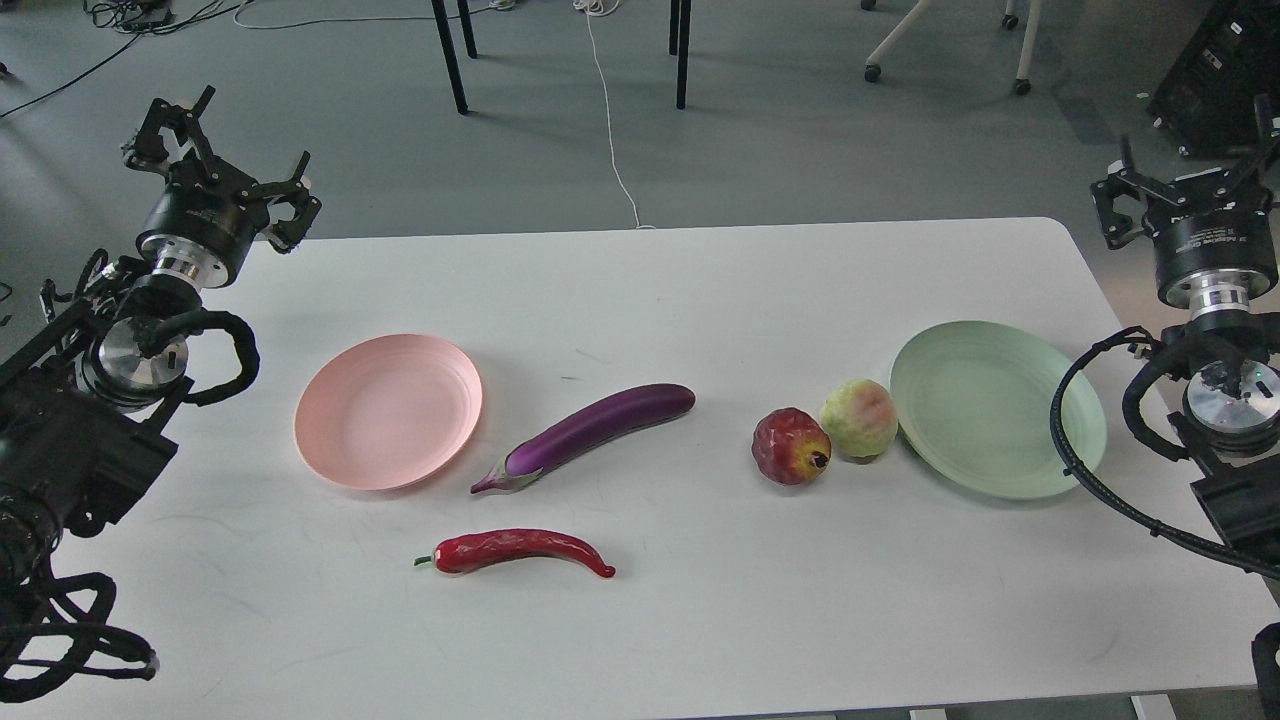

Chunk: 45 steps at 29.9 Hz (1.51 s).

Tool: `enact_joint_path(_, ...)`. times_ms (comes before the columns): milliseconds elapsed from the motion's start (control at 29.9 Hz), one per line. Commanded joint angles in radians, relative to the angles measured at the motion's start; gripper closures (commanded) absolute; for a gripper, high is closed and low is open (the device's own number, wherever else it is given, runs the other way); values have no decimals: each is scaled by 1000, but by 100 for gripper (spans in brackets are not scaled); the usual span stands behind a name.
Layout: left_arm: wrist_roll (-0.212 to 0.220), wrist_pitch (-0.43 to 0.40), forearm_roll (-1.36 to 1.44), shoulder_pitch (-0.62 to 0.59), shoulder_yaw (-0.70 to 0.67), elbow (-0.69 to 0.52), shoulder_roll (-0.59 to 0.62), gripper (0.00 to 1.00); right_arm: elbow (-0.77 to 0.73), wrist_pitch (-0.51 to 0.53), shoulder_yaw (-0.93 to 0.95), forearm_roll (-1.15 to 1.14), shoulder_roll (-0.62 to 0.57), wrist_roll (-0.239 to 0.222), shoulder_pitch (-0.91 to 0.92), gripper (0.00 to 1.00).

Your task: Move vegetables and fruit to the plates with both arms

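Note:
A purple eggplant (590, 432) lies slanted in the middle of the white table (640, 290), just right of the empty pink plate (388, 410). A red chili pepper (515, 550) lies nearer the front edge. A dark red fruit (790, 447) and a yellow-green fruit (859, 418) sit touching each other, the green one against the rim of the empty pale green plate (1000, 422). My left gripper (215, 160) hovers open over the table's far left corner, holding nothing. My right gripper (1190, 175) is raised beyond the table's right edge, fingers spread open and empty.
White chair legs, black table legs (455, 55) and a white cable (610, 120) are on the grey floor behind the table. A black case (1215, 70) stands at the far right. My arms' cables (1090, 470) loop over both side edges of the table.

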Motion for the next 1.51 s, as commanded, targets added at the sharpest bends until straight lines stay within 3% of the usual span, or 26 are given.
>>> enact_joint_path(0,-6,0,0,11,1,1,3,2,4,-2,-1,-1,2,7,4,1)
enact_joint_path(201,-3,6,5,3,3,4,4,2,20,-13,-45,-11,-47,4,41,1)
enact_joint_path(335,-6,12,3,-3,1,4,4,2,23,-34,-209,-11,-127,4,151,1)
enact_joint_path(603,-6,12,0,-3,-3,4,13,2,150,-51,-839,-61,-297,8,548,1)
enact_joint_path(804,-7,12,-1,-4,-10,1,15,2,260,-54,-1234,-268,-310,27,835,1)
enact_joint_path(1138,-21,11,-1,-3,-8,-1,21,2,440,-189,-1763,-760,-162,27,1166,1)
enact_joint_path(1239,-23,9,-1,-3,-10,-1,24,2,448,-220,-1863,-869,-80,33,1193,1)
enact_joint_path(1473,-27,5,-1,2,-8,-1,33,2,387,-333,-2102,-1087,98,95,1170,1)
